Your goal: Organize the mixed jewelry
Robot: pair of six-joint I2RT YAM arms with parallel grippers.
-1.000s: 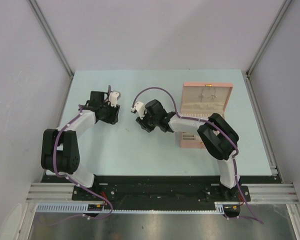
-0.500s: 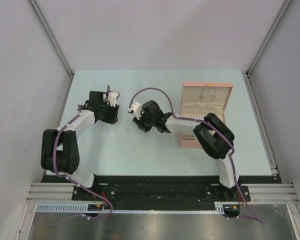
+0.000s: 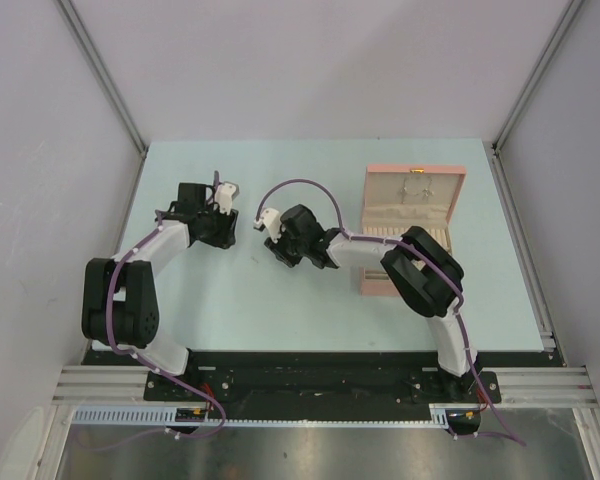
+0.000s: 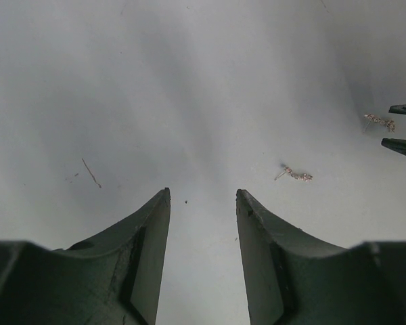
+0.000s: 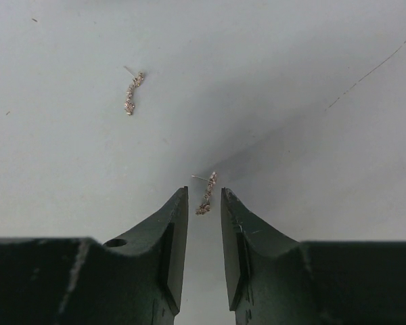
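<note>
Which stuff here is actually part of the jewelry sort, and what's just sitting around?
Job:
- earring between the right gripper's open fingers
- second earring, loose on the table
- open pink box

Lying about:
- purple cable

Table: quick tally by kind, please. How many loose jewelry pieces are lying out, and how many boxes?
loose jewelry pieces: 2
pink jewelry box, lid open: 1
Total: 3
The box's contents are too small to count.
</note>
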